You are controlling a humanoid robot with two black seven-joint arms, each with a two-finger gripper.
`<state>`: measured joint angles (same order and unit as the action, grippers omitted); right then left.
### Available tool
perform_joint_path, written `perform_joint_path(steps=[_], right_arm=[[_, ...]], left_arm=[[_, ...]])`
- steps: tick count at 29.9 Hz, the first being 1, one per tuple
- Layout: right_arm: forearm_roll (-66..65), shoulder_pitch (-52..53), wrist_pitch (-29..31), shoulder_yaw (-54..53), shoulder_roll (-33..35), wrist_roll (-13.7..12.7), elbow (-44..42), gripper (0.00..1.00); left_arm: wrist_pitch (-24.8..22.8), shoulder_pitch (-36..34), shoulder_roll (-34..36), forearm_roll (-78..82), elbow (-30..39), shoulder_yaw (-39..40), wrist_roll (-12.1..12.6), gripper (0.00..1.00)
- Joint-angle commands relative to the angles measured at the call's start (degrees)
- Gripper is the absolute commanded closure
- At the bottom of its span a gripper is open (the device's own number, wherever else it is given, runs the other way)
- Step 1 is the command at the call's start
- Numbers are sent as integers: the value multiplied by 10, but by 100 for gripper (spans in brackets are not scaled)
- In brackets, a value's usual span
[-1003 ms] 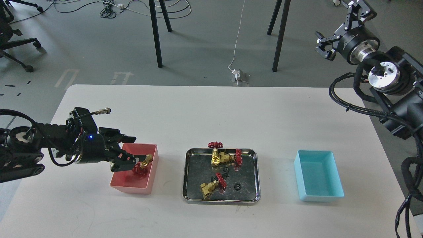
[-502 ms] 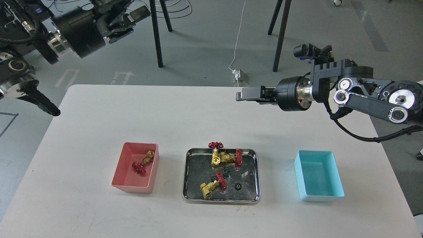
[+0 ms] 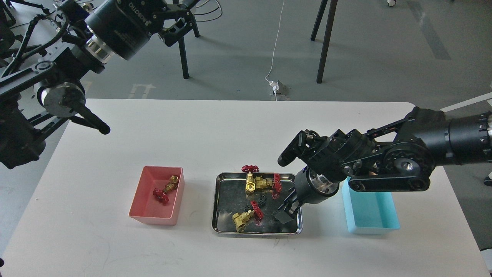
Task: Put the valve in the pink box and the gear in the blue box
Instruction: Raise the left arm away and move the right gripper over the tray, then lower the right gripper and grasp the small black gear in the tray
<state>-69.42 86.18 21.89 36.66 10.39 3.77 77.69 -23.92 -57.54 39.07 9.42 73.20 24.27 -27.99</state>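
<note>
A valve (image 3: 165, 190) lies in the pink box (image 3: 153, 220) at the left. The steel tray (image 3: 216, 204) holds two valves together at its back (image 3: 256, 184), one valve (image 3: 245, 217) at its front left, and small black gears (image 3: 262, 199) (image 3: 248, 208) in the middle. My right gripper (image 3: 285, 214) points down toward the tray's front right corner; its fingers are dark and I cannot tell how they stand or whether they hold anything. The blue box (image 3: 371, 219) is right of the tray, partly behind my right arm. My left gripper (image 3: 180, 19) is raised high at the back left, open and empty.
The white table (image 3: 230, 130) carries the pink box, tray and blue box in a row near its front. My right arm (image 3: 388, 169) spans from the right edge over the blue box. Chair and stand legs (image 3: 326, 38) are on the floor behind the table.
My right arm came down from above the table's back and lowered its gripper toward the tray's front right corner, covering the gear there. My left arm rose from the pink box and moved back.
</note>
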Motion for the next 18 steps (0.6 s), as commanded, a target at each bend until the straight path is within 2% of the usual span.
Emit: perform_joint_path(steps=[1, 8, 18], right_arm=[[-4, -3, 0, 24, -48, -2, -25, 39], [-5, -26, -2, 56, -93, -4, -80, 43], [-4, -43, -5, 55, -104, -5, -116, 44]], left_arm=[[-1, 16, -1, 0, 0, 17, 0, 4], [-4, 30, -1, 2, 0, 20, 0, 3], [-4, 38, -20, 2, -1, 20, 0, 2]])
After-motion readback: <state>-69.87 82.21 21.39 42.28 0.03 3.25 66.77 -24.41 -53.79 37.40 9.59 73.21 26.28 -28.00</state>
